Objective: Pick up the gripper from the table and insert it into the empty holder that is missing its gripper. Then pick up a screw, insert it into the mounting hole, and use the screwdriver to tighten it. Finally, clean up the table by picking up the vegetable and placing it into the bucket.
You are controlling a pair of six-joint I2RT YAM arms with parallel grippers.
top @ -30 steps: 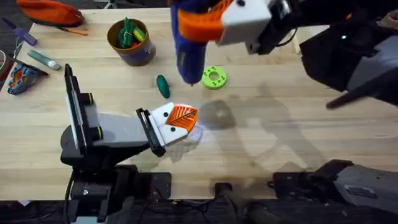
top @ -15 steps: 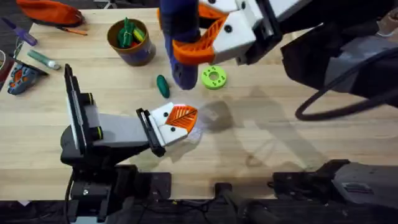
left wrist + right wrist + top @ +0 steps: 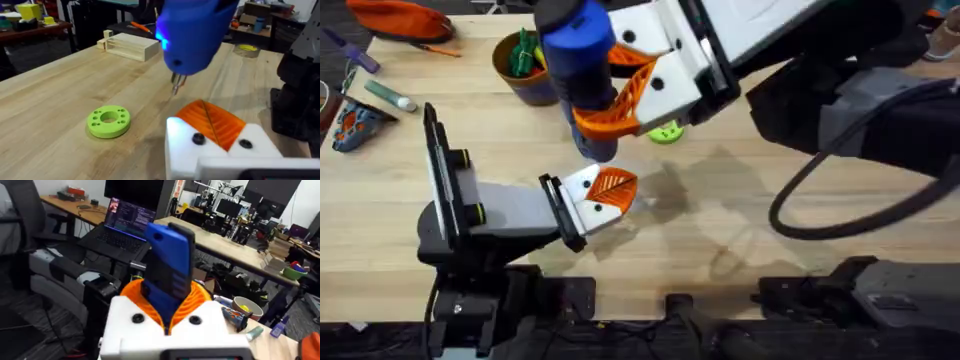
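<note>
Fingers of the right gripper (image 3: pixel 620 95) stay clamped on the blue screwdriver (image 3: pixel 582 60) — it has swung left, its tip now above the left gripper (image 3: pixel 608 193), whose pads look closed — tightening seems imminent.

Pale wooden worktop (image 3: pixel 800 260), brown bucket (image 3: pixel 530 75) stood near its far edge, lime-green disc (image 3: pixel 108 120) laid flat mid-surface, pale wooden box (image 3: pixel 129 47) set farther back, orange pouch (image 3: pixel 400 17) at the far left corner
</note>
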